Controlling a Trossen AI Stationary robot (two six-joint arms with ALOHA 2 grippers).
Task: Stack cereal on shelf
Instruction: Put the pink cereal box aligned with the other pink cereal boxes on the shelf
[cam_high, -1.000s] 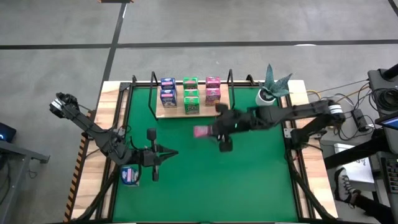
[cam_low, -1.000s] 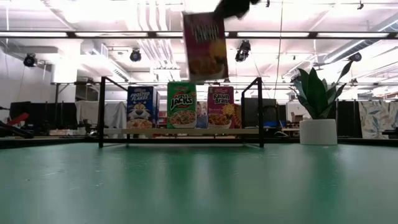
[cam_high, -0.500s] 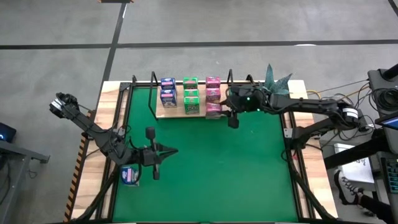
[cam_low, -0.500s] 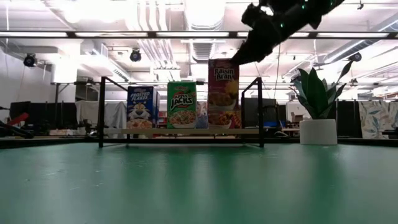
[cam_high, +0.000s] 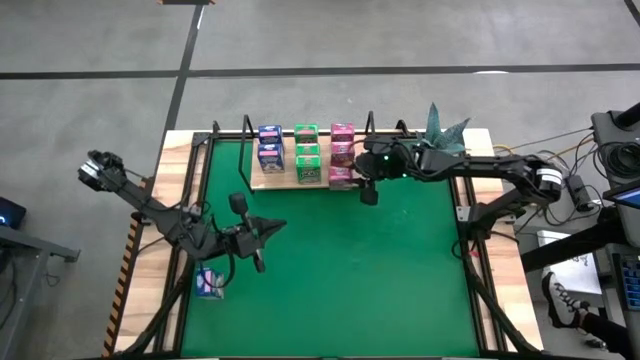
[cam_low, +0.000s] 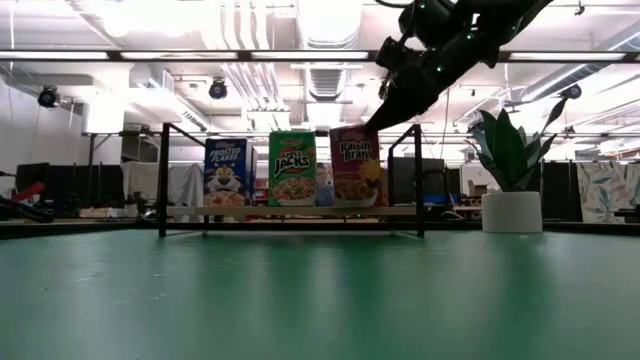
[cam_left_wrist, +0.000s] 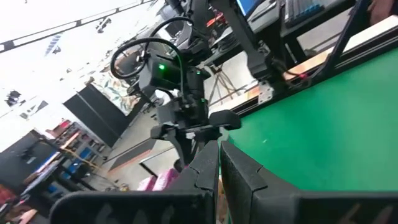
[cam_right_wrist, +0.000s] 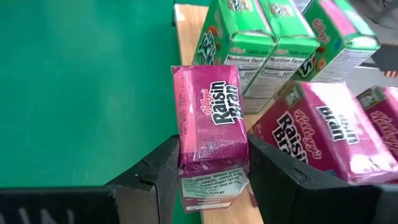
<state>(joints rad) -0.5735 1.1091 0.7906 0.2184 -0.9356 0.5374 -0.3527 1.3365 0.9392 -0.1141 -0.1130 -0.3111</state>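
Observation:
The shelf (cam_high: 275, 179) is a light-wood board with black rod uprights at the mat's far side. On it stand blue (cam_high: 270, 146), green (cam_high: 307, 152) and pink (cam_high: 342, 142) cereal boxes in rows. My right gripper (cam_high: 352, 178) is shut on one more pink box (cam_right_wrist: 210, 134), upright at the front of the pink row (cam_low: 355, 166). Another blue box (cam_high: 209, 283) lies at the mat's left edge. Beside it my left gripper (cam_high: 272, 229) hovers shut and holds nothing. My right gripper pinches the pink box between its two fingers (cam_right_wrist: 163, 169) on the broad front and back faces, near the top end (cam_right_wrist: 186, 163). The fingers come slanting down from the table's right. The box stands upright, its bottom level with the board (cam_low: 352, 207).
A small potted plant (cam_high: 432, 150) stands just right of the shelf, close under my right arm. The shelf's black uprights (cam_low: 416, 180) flank the boxes. The green mat (cam_high: 350, 270) lies open between the two arms.
My right gripper has carried the pink box from above the mat's middle toward the far edge and down. The box has come upright in front of the pink row on the board. My left gripper has rolled a little in place.

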